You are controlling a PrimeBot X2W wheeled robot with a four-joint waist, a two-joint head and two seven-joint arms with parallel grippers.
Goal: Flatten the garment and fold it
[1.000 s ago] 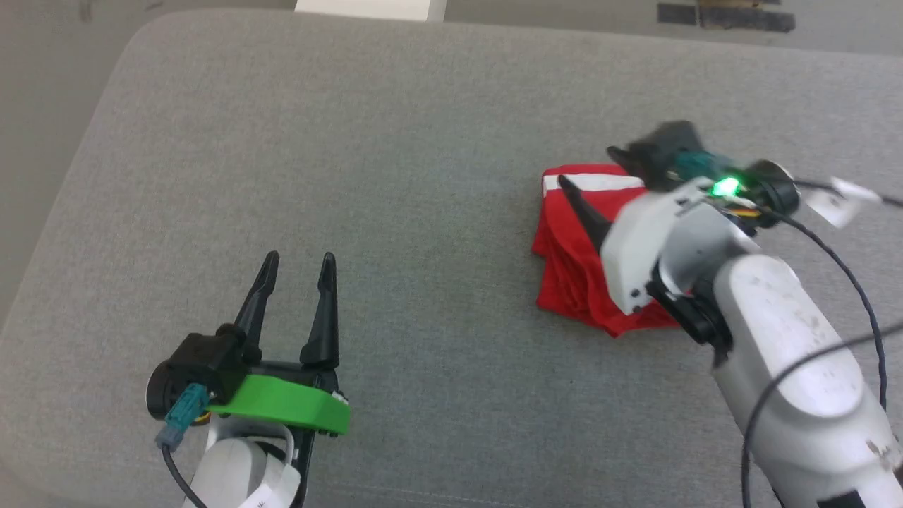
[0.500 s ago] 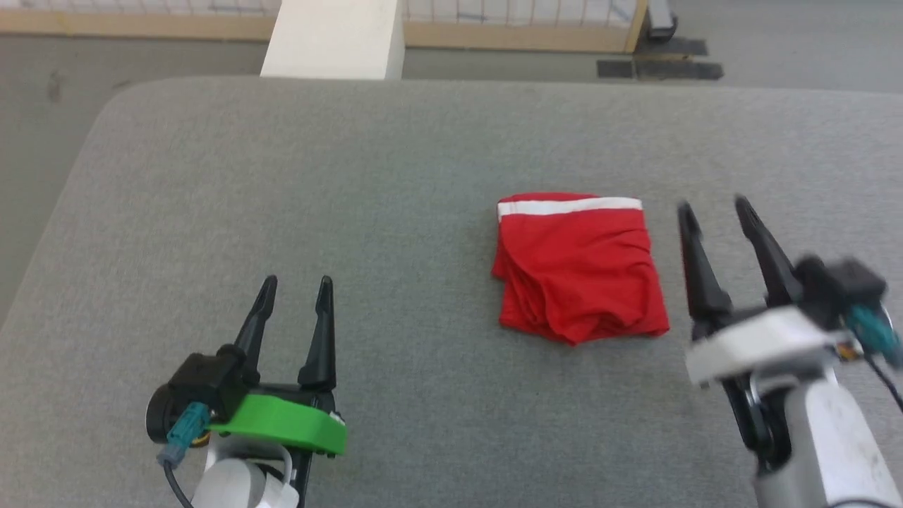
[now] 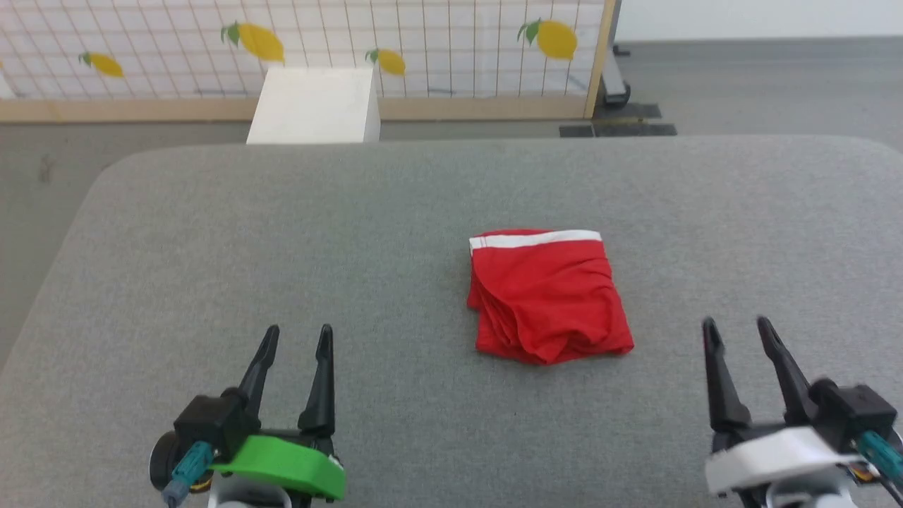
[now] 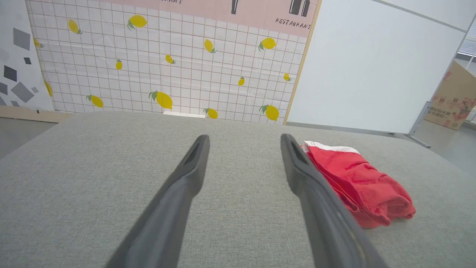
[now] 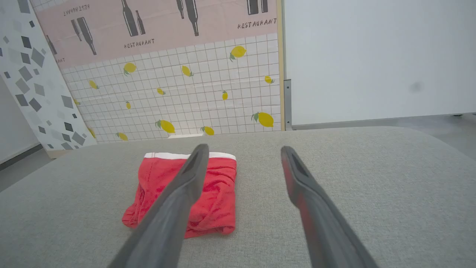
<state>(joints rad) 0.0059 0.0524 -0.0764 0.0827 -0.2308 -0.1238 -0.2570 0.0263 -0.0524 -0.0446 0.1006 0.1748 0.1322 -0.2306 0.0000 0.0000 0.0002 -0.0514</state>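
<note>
Nearest of all, the left hand [image 3: 299, 329] sits nearer than the garment [image 3: 547, 296] and well off to its left, its two dark fingers spread apart with nothing between them. The right hand [image 3: 736, 322] is level with it, nearer than the garment and to its right, fingers likewise apart and empty. Neither hand touches the cloth. The garment itself lies on the grey fabric-covered desk [image 3: 282, 233], folded into a compact, roughly square red bundle. Its layers are bunched and rumpled along the near edge, and a white band runs along the far edge. Beyond the garment, past the desk's rounded far edge, a white box [image 3: 314, 106] stands to the left. Behind that is a gridded panel [image 3: 437, 42] printed with lemons.
</note>
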